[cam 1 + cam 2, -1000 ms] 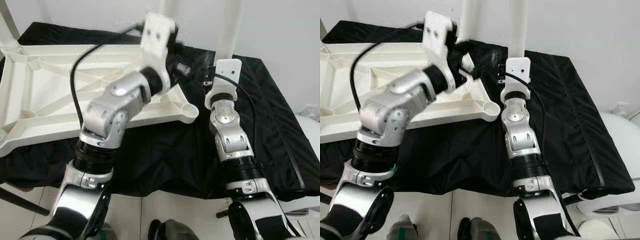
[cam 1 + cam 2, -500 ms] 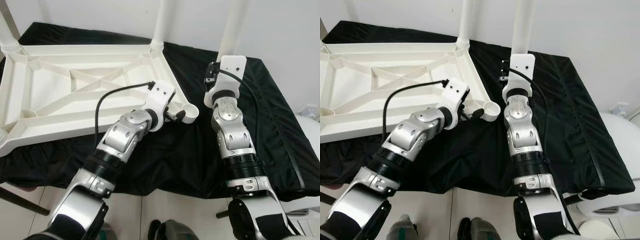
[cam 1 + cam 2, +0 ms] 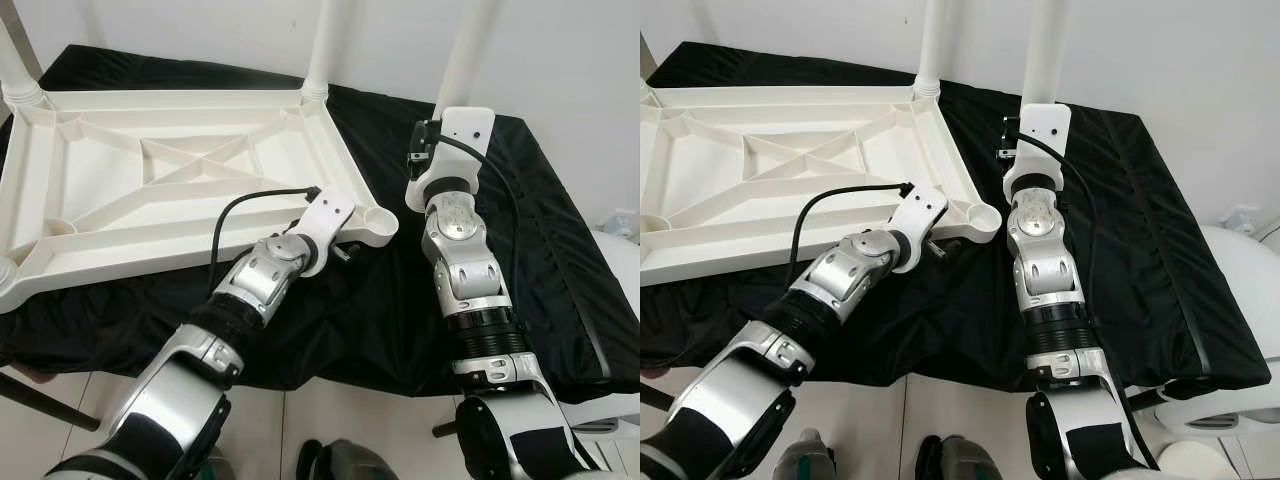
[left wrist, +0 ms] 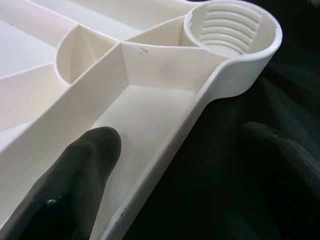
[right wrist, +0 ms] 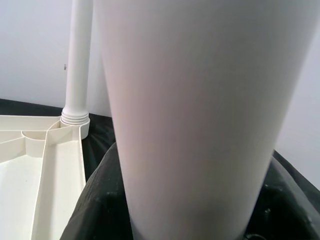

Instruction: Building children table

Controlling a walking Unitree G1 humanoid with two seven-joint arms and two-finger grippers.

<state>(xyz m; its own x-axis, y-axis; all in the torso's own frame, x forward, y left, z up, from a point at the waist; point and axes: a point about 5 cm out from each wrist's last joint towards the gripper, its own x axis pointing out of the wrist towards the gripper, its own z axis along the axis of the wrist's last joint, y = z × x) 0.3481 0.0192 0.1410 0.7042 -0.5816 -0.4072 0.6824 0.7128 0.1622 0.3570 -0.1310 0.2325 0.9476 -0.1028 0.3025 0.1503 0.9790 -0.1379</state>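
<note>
Counted one upturned white tabletop (image 3: pixel 150 190) and one black cloth (image 3: pixel 560 260). Noted three white legs (image 3: pixel 1045 50) and two grippers.

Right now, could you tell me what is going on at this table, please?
The robot is assembling an upturned white tabletop lying on a black cloth. The right claw holds a loose white leg upright. The left claw, open, straddles the tabletop's rim beside the empty threaded corner socket. Another leg already stands in the far corner.
</note>
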